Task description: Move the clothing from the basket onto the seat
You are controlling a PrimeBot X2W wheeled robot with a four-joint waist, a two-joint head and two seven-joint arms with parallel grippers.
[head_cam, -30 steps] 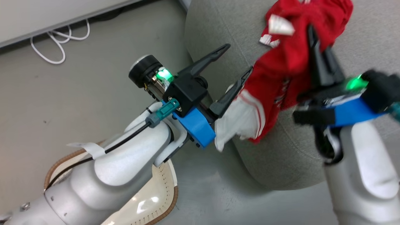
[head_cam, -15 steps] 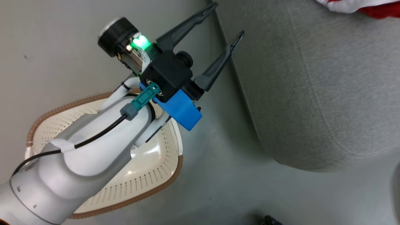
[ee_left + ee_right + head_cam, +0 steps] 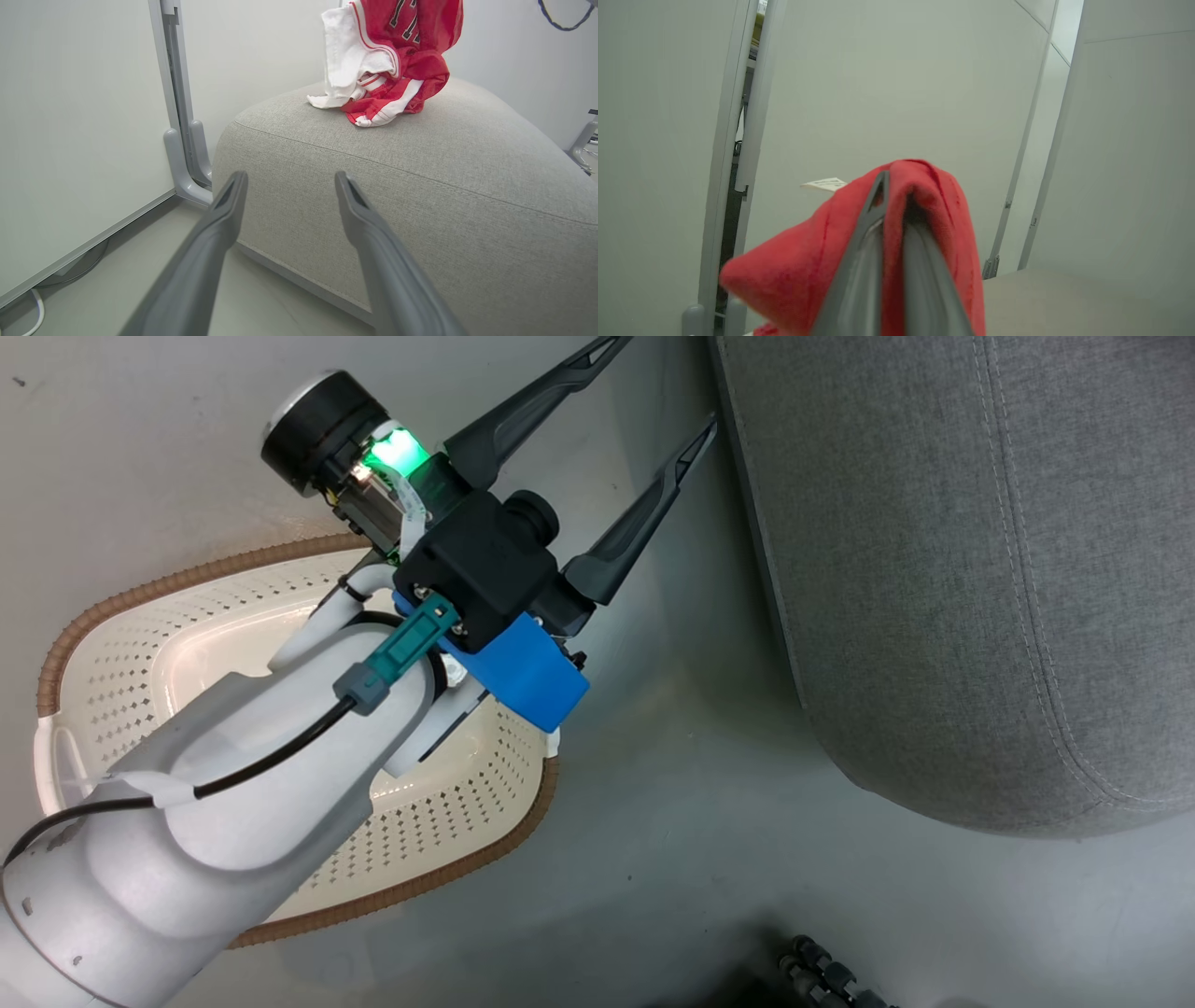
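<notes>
Head view: L gripper [image 3: 659, 385] is held spread wide, nothing between the fingers, above the floor [image 3: 653, 859] btwn basket [image 3: 168, 583] and seat [image 3: 934, 569]. Its forearm is laid across the basket in this view.

L wrist view: the fingers are pointed at the seat's side. Clothing [image 3: 397, 60], red w/ a white part, is seen on the seat top, lower end touching the fabric, upper end cut off by the frame edge. A partition [image 3: 70, 116] is stood at left.

R wrist view: R gripper [image 3: 896, 205] is clenched on the clothing, red fabric draped over both fingers, probably the same garment. A white tag [image 3: 825, 184] is stuck out at left.
</notes>
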